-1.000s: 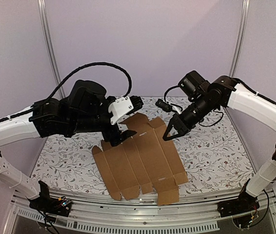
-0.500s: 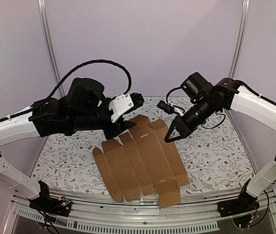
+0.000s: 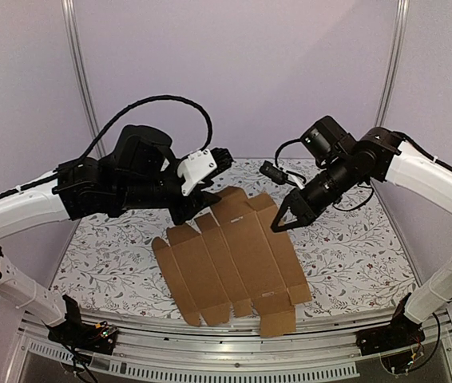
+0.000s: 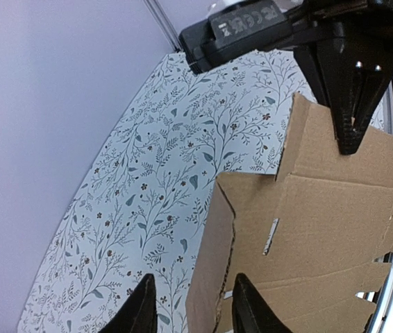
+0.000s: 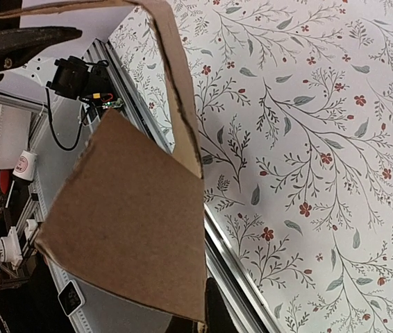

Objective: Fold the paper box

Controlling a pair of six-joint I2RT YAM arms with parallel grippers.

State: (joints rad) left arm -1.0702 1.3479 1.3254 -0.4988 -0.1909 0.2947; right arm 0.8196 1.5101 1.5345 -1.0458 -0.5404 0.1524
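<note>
Paper box (image 3: 234,267): a flat die-cut sheet of plain brown cardboard, matte, with straight creases, small flaps and tabs at its ends and one narrow slot (image 4: 271,236).
Where it is: unfolded in the air above the table (image 3: 354,247), with a flap at its far edge bent upward.
Long axis: the long panels and creases run from the table's far side towards its near edge, leaning a little to the right.
Left gripper (image 4: 193,309): over the table's far left part. Its black fingers (image 4: 141,309) stand half spread on both sides of the bent-up flap edge. If they press it, I cannot tell.
Right gripper (image 3: 277,227): over the table's far right part. Its black pointed jaws are pressed together, tip at the sheet's far right flap. Card is nipped between them.
Table: covered with a pale cloth printed with grey-green twigs and small red flowers.
</note>
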